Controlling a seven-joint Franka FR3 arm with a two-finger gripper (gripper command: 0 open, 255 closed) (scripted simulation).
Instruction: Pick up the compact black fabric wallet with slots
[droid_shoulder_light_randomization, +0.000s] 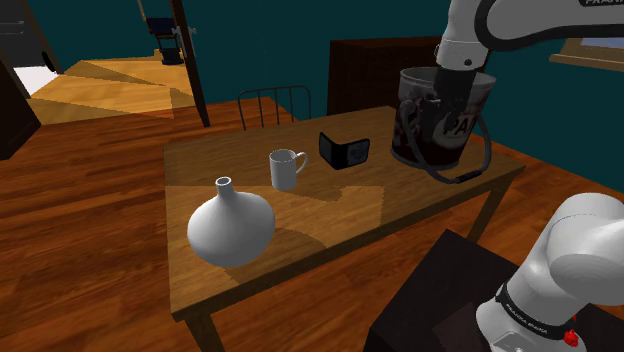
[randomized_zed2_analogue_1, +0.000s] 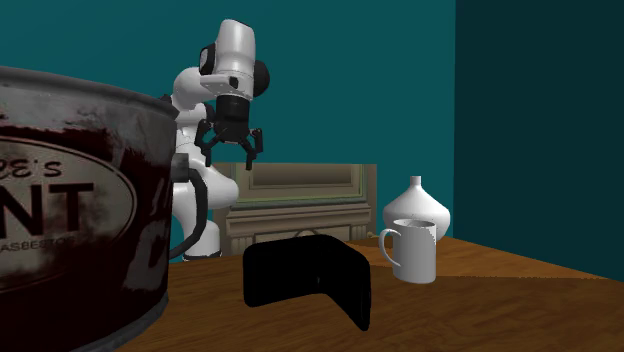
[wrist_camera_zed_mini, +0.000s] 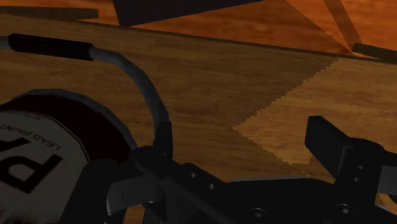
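In the shoulder view the desk (droid_shoulder_light_randomization: 400, 215) carries a white vase (droid_shoulder_light_randomization: 231, 227), a white mug (droid_shoulder_light_randomization: 285, 168), then the black wallet (droid_shoulder_light_randomization: 343, 150), standing half-open on its edges beside a paint can (droid_shoulder_light_randomization: 445, 120). The pincer (randomized_zed2_analogue_1: 232, 153) hangs released, fingers spread, beside that can, clear of the wallet. The arm (droid_shoulder_light_randomization: 470, 30) points it downward.

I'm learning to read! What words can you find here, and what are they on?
"E'S" and "NT", cut off at the edge: on the paint can.
"LEAD PAINT", upside down: same can, wrist view.
Lettering on the arm's band: "FRANKA EMIKA".
Wallet, mug: none.
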